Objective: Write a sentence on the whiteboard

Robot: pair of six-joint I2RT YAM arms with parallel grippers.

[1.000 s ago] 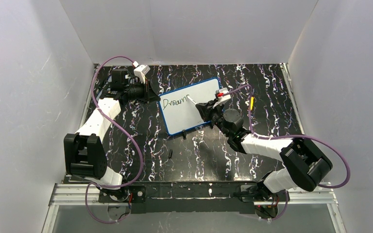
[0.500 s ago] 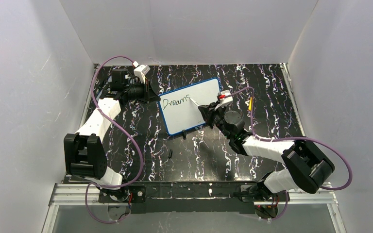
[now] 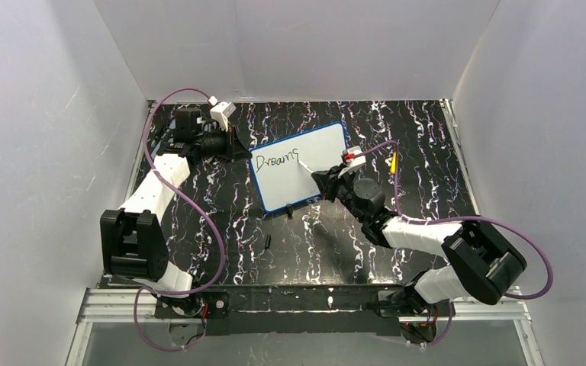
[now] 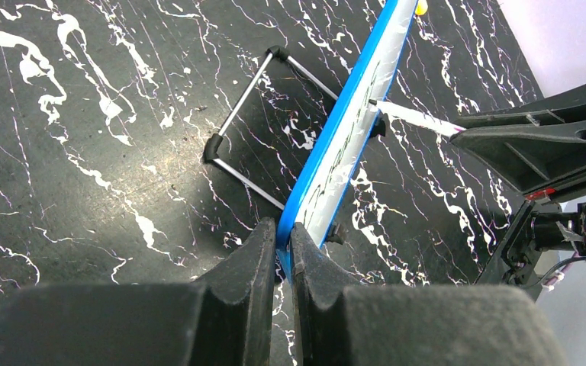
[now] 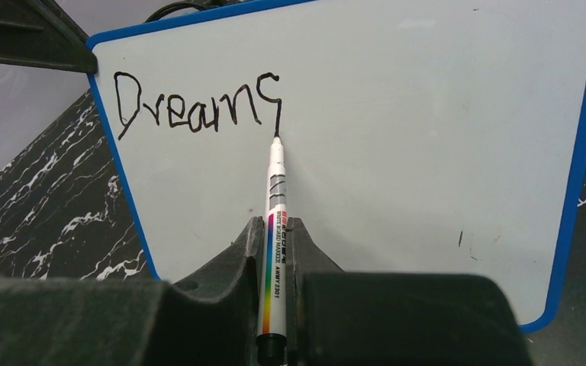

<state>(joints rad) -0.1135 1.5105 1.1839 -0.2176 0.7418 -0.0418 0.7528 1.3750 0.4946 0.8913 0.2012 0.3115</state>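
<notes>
At the right tool (image 5: 275, 229), shut tight on it, a thin white marker (image 5: 275, 191) points up, tip touching the black letters (image 5: 198, 107) "Dreams". The smooth whiteboard (image 5: 427, 152) stands slanted on the speckled bench (image 4: 84, 152); the left tool (image 4: 284, 236) pinches its blue rim.

A small rectangular blue-rimmed whiteboard (image 3: 294, 192) stands slanted on the black, white-veined marbled table (image 3: 313, 248). A thin dark handwritten word, "Dreams" (image 3: 276, 161), runs along its upper left. The left gripper (image 3: 238, 150) meets the whiteboard's left edge. The right gripper (image 3: 322, 174) holds a slim white marker (image 3: 306, 165), its tip on the whiteboard beside the last letter. A small yellow piece (image 3: 394, 162) lies right of the whiteboard. A small black piece (image 3: 268, 242) lies nearer the arm bases.
</notes>
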